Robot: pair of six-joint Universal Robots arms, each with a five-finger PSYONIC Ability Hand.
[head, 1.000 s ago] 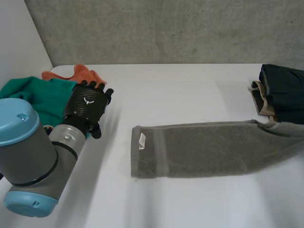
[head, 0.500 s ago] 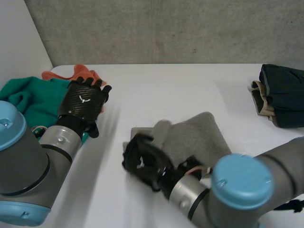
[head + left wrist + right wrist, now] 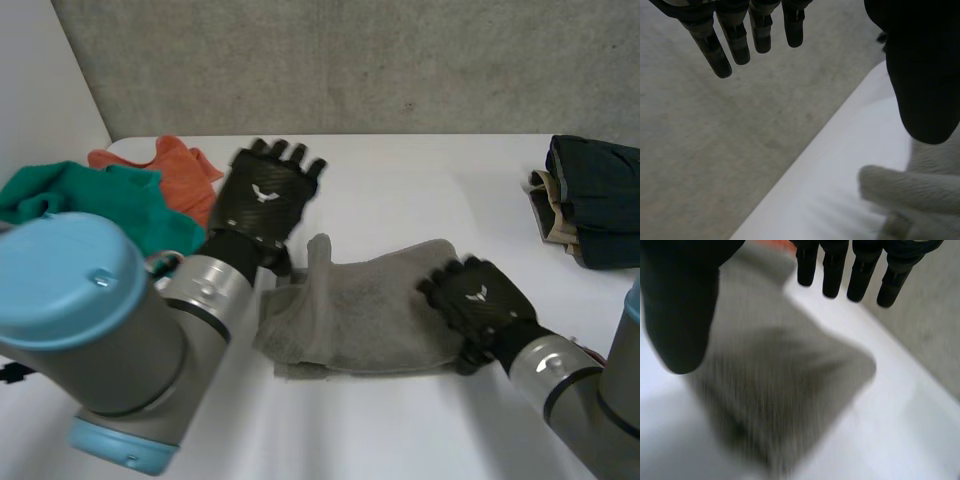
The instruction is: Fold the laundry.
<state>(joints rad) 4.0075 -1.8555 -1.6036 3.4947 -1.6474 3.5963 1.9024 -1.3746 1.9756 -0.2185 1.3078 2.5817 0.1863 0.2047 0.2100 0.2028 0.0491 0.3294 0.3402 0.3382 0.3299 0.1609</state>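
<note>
A grey towel (image 3: 375,310) lies loosely doubled over at the middle of the white table (image 3: 400,190), with a raised ridge at its left end. My left hand (image 3: 265,195) hovers open over the table just beyond that left end, fingers straight. In the left wrist view the towel (image 3: 912,197) bunches below the thumb, and the fingers (image 3: 740,45) hold nothing. My right hand (image 3: 480,300) is over the towel's right end, open. In the right wrist view its straight fingers (image 3: 832,275) stand above the towel (image 3: 785,390) without gripping it.
A green cloth (image 3: 90,205) and an orange cloth (image 3: 165,165) are heaped at the far left. A folded dark and tan stack (image 3: 595,200) sits at the far right. A grey wall (image 3: 350,60) closes the table's back edge.
My right hand carried the towel's right end over to the left, let it go and drew back to the right. My left hand moved right, to the towel's left end.
</note>
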